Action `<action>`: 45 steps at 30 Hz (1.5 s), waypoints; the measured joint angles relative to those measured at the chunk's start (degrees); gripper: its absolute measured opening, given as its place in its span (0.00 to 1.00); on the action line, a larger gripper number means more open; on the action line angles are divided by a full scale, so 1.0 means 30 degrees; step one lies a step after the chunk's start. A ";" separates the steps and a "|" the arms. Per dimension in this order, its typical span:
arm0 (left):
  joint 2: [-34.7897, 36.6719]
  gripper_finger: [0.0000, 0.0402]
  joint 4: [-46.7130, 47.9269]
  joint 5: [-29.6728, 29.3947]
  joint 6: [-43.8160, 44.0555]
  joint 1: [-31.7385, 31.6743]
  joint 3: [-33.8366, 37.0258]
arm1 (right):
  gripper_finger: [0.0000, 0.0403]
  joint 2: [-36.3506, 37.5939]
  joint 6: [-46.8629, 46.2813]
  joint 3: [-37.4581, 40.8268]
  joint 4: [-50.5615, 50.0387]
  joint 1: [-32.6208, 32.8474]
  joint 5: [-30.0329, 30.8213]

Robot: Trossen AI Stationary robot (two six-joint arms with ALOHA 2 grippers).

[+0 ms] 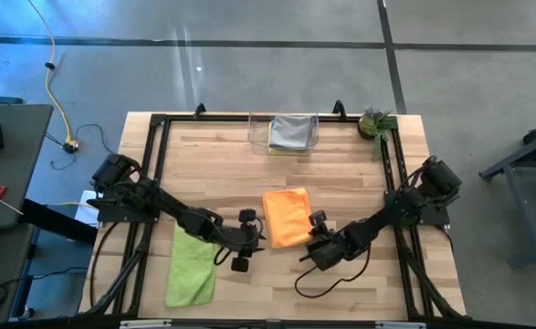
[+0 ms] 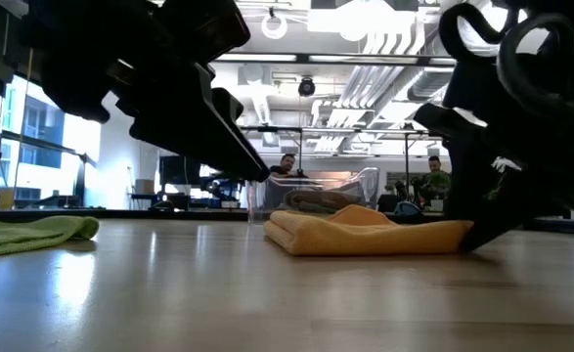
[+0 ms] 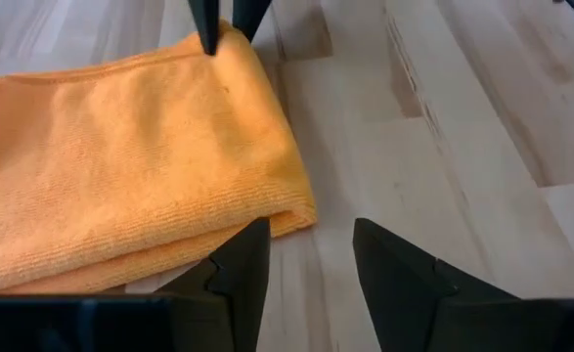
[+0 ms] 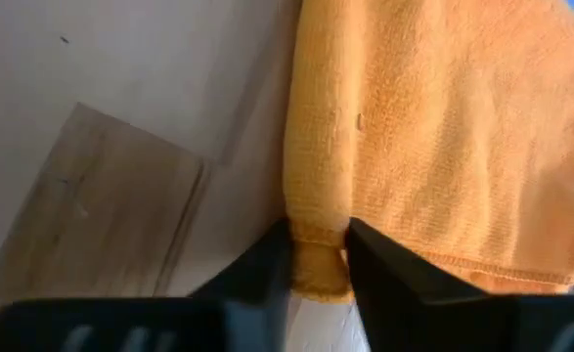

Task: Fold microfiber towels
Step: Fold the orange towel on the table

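— How far along does the folding look?

— The orange towel (image 1: 287, 217) lies folded into a thick rectangle near the middle of the counter (image 1: 359, 164), so that one seems close to done. The right gripper (image 4: 319, 256) pinches a corner of it between its fingers; judging by that, the last tidy-up or the carry to the bin is what's left for it.

— And the left arm?

— The left gripper (image 3: 311, 256) sits just beside the towel's near-left corner, fingers spread, nothing between them, only bare wood.

— What else is finished?

— In the clear plastic bin (image 1: 284, 133) at the far edge there's a folded grey towel (image 1: 292, 129) on top, with a sliver of yellow towel (image 1: 280, 149) showing beneath it. Those look already put away. I can't see whether anything more lies under them.

— What's left, then?

— The lime green towel (image 1: 191, 266), lying long and loosely doubled at the near left of the counter. It reads as not yet properly folded.

— So the count?

— Four towels visible: one orange, one grey, one yellow, one lime green. One bin. Two arms. One small potted plant (image 1: 374, 122) at the far right corner. No teal towel is in sight.
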State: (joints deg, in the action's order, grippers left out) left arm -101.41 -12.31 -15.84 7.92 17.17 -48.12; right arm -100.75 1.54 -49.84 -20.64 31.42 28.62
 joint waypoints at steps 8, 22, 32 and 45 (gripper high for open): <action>0.0433 0.20 -0.1238 0.0473 -0.1712 -0.1839 -0.0002 | 0.04 0.0166 -0.0012 0.0029 -0.0042 -0.0015 -0.0344; -0.2605 0.01 -0.4880 0.3118 -0.4431 -0.5366 -0.0002 | 0.01 0.2491 -0.0007 0.0029 0.0248 0.0321 -0.1405; -0.4231 0.00 -0.5281 0.3574 -0.4212 -0.5195 -0.0007 | 0.00 0.4210 -0.0450 0.0029 0.0051 0.0321 -0.1627; -0.0036 0.01 -0.2260 0.2536 -0.4377 -0.4443 -0.0006 | 0.00 0.5370 -0.1508 0.0029 -0.0170 -0.0602 -0.3621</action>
State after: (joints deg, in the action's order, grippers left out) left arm -101.51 -19.09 -8.23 -5.21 3.84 -48.14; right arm -84.64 -2.98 -49.76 -21.15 29.61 17.76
